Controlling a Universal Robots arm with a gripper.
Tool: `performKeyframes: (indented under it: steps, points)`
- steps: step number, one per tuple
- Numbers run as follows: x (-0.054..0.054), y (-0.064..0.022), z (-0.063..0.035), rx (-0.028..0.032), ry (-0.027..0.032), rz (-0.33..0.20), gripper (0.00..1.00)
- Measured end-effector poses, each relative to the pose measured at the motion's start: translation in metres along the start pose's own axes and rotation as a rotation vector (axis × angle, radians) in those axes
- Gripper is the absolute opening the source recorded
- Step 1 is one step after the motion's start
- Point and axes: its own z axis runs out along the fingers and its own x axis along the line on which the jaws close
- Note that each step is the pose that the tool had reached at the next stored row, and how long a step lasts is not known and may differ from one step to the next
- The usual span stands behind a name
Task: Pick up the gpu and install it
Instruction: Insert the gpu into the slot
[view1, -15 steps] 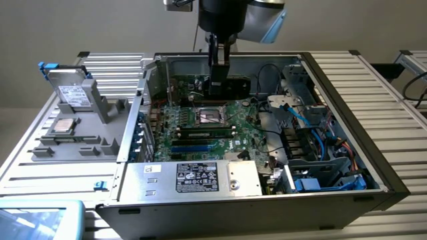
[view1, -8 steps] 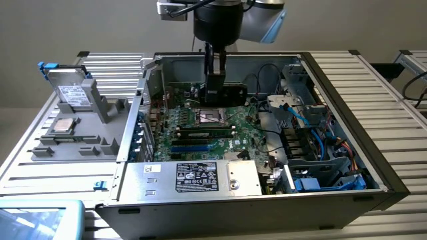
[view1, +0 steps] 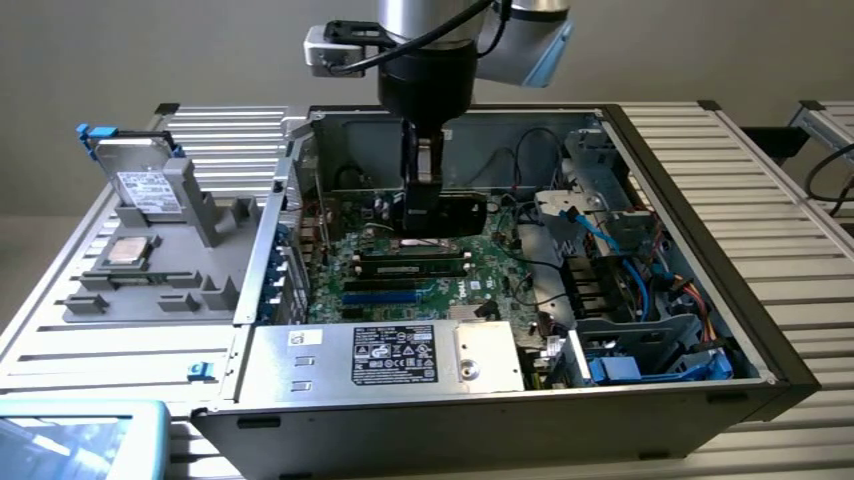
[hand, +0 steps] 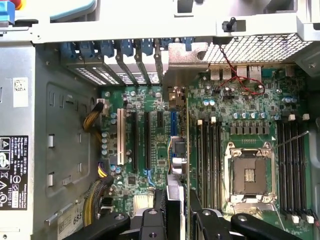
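Exterior view, starting over at 9 o'clock: a grey parts holder (view1: 203, 215) sits on the slatted table (view1: 80, 345), outside the computer case (view1: 467, 430). A silver hard drive (view1: 144, 188) with a white label stands upright in it toward 10 o'clock. A small square chip (view1: 127, 252) lies flat at the drive's 6 o'clock. Down at 7 o'clock a light-blue-rimmed thing (view1: 80, 440) pokes into the corner, no idea what it is.

Moving across, the case lies on its side with the panel off. The power supply (view1: 400, 355) with its black label takes up the 6 o'clock part of the case. The green motherboard (view1: 501, 265) is right behind it, near centre.

The arm comes down from 12 o'clock and the gripper (view1: 424, 205) is inside the case over the board. It's pinching the gpu (view1: 461, 218) by its upper edge. The card hangs upright on edge, black side toward the camera, low over the middle of the board.

In the wrist view the fingers (hand: 150, 222) sit on both faces of the card, which is seen edge-on. Its metal bracket (hand: 186, 62) is near the case's rear slot openings. The card runs between the blue slot (hand: 173, 122) and the CPU socket (hand: 247, 172). Can't tell if its edge is actually in a slot or just above one.

At 3 o'clock in the exterior view there's the drive cage (view1: 601, 170) with blue cables (view1: 587, 225).
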Motion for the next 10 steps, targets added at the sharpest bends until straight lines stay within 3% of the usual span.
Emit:
performKeyframes:
  steps: [10]
  points:
    - [0.0, 0.0046, 0.0169, -0.0017, 0.001, -0.008, 0.28]
